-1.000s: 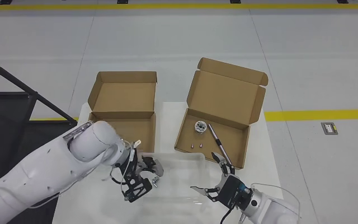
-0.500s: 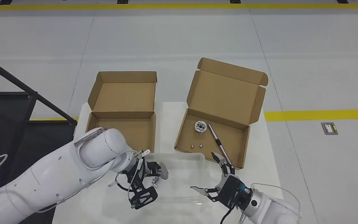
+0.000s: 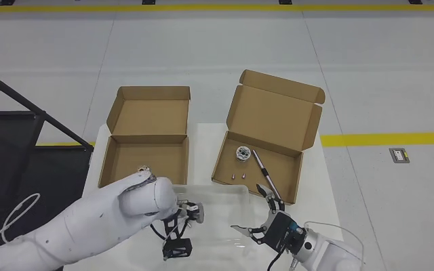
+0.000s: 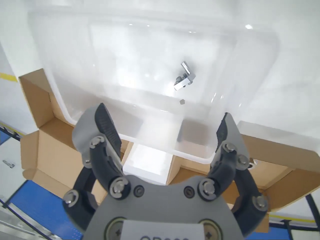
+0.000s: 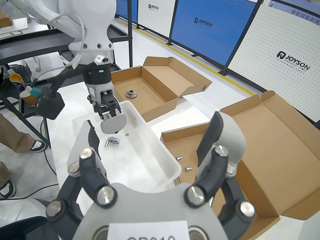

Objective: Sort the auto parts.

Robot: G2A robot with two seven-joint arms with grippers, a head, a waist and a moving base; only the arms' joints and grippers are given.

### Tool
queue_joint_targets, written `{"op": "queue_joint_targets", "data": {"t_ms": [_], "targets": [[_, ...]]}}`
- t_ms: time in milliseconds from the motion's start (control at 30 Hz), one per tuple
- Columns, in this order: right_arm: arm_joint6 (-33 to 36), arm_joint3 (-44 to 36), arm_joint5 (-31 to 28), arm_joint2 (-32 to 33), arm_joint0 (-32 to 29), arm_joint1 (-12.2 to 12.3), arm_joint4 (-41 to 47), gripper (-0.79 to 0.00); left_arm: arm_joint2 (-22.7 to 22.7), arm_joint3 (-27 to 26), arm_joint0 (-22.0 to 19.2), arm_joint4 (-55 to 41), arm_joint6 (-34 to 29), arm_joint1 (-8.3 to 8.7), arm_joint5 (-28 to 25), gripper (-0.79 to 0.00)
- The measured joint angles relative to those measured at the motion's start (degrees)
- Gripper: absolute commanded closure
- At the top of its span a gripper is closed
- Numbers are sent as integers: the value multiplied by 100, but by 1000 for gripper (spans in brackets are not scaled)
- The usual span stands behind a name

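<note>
The fingers of the left gripper [image 4: 163, 112] are spread wide and nothing is held between them. They are poised over the left end of a clear, shallow plastic tray [image 4: 252, 81], which is seen low and just left of centre in the top view. On the tray floor beneath them a small silver metal bracket with a bolt [image 4: 184, 79] is found, and a tiny dark round piece [image 4: 182, 101] lies just beside it, apart from the bracket.

The fingers of the right gripper [image 5: 153, 119] are likewise parted and empty. This gripper is held low and right of centre in the top view, near the tray's right end and close to the front wall of the right-hand open brown cardboard box [image 3: 278, 159]. Inside that box a round silver metal part [image 3: 241, 153], a long thin metal rod [image 3: 263, 171] and two small screws [image 3: 235, 174] are laid out, the screws close together.

A second open brown cardboard box [image 3: 149, 112] is placed at the left of centre in the top view, behind the tray; a round metal flange [image 5: 131, 93] rests on its floor. Both boxes and the tray are carried by a white counter [image 3: 203, 146].
</note>
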Motion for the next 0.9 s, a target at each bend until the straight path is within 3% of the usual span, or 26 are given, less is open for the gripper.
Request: {"op": "queue_joint_targets", "data": {"t_ms": [233, 300, 600, 700, 900], "targets": [[0, 0, 0, 0, 0, 0, 0, -785, 0, 714, -122, 99, 587, -591, 585, -714], [0, 0, 0, 0, 0, 0, 0, -785, 0, 950, -131, 100, 763, -748, 761, -727], [0, 0, 0, 0, 0, 0, 0, -785, 0, 996, -129, 100, 795, -769, 793, -730], [0, 0, 0, 0, 0, 0, 0, -785, 0, 996, -129, 100, 795, -769, 793, -785], [0, 0, 0, 0, 0, 0, 0, -785, 0, 996, -129, 100, 795, -769, 793, -785]]}}
